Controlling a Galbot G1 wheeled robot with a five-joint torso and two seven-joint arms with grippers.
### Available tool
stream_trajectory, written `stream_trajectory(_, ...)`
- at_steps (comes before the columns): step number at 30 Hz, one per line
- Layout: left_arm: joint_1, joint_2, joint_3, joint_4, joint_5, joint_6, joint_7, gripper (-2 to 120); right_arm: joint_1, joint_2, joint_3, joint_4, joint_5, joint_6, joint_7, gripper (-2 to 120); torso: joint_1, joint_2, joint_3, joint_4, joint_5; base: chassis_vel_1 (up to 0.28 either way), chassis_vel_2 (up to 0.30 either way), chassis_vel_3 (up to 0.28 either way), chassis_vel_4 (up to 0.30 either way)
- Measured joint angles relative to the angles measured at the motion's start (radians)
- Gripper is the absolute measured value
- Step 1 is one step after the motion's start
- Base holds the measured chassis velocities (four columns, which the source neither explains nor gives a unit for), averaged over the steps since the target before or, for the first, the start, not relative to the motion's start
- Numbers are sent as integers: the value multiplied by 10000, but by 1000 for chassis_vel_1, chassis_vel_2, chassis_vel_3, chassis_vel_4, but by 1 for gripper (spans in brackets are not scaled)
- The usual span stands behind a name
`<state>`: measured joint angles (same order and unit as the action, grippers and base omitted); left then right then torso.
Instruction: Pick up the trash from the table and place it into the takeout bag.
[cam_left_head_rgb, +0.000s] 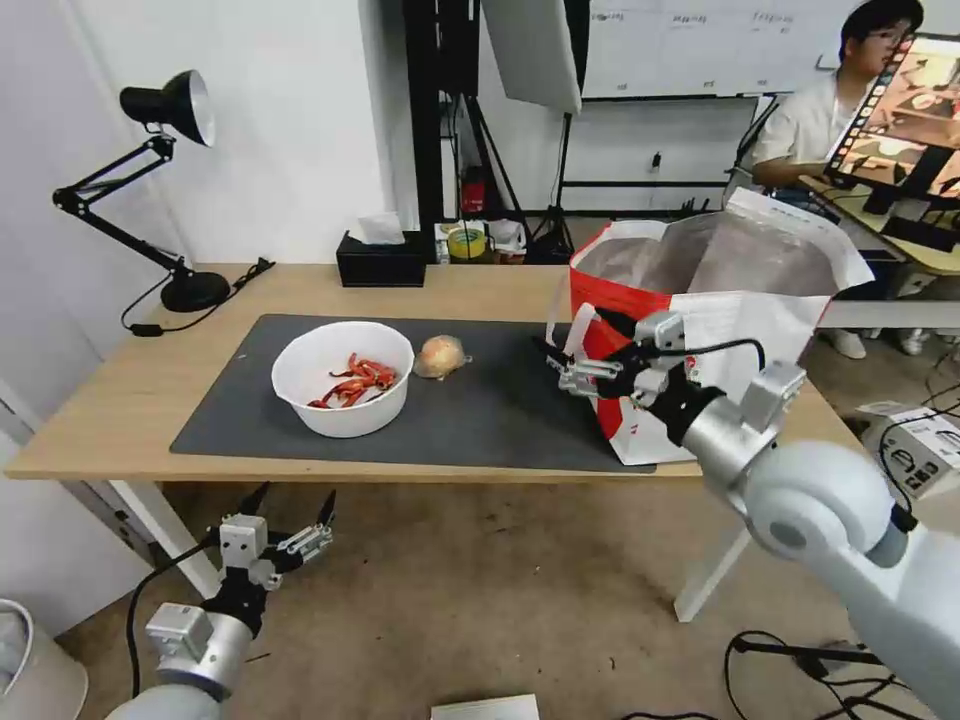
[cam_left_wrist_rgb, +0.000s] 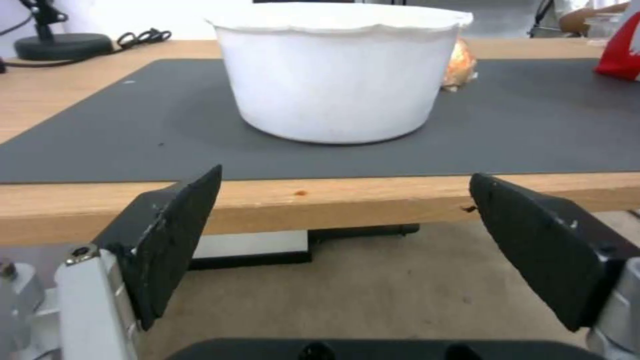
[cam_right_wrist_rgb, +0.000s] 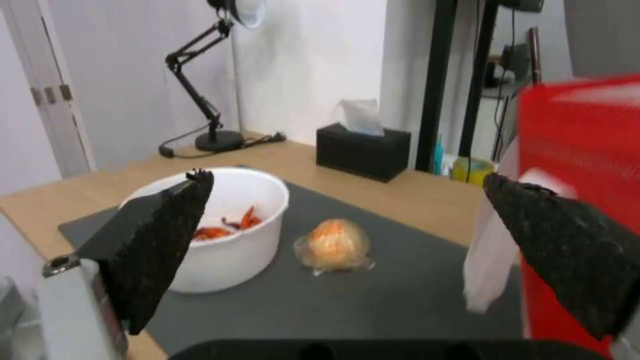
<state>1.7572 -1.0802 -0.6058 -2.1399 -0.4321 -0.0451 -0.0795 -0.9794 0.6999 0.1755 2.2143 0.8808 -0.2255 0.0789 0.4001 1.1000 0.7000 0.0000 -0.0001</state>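
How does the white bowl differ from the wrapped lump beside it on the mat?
The white bowl is large, rigid and open on top, with red-orange shells inside; the wrapped lump is much smaller, rounded and tan, sealed in clear plastic. Both rest apart on the dark grey mat, and no claw touches either.

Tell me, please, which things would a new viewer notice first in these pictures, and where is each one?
First the takeout bag, standing open at the table's right end, with the right gripper held open beside its red side. Next the white bowl with red-orange shells on the dark mat, and the wrapped tan lump just right of it. The left gripper hangs open below the table's front edge.
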Motion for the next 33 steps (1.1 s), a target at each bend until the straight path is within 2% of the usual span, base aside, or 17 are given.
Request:
stream_trajectory(12,151,-105,-173,-14,10,-35,29,100,-2922,1322,331,-270,-2100,1037,85,100,-1,0,0,-1,-1,0,0,0,0)
stream_trajectory(18,198,-93,-244,-17,9,-64,38,100,-3701,1776,432,-346,-2768,1394,207,100,-1,0,0,-1,1,0,0,0,0)
stream_trajectory(23,293,-103,-355,-45,20,-133,71,100,-4867,2600,481,-540,-3827,1967,468,100,-1,1,0,0,-1,0,0,0,0)
stream_trajectory(33,402,-133,-424,-42,183,-187,106,100,-5762,3223,567,-605,-4688,2369,1026,100,-1,0,0,0,1,0,0,0,0)
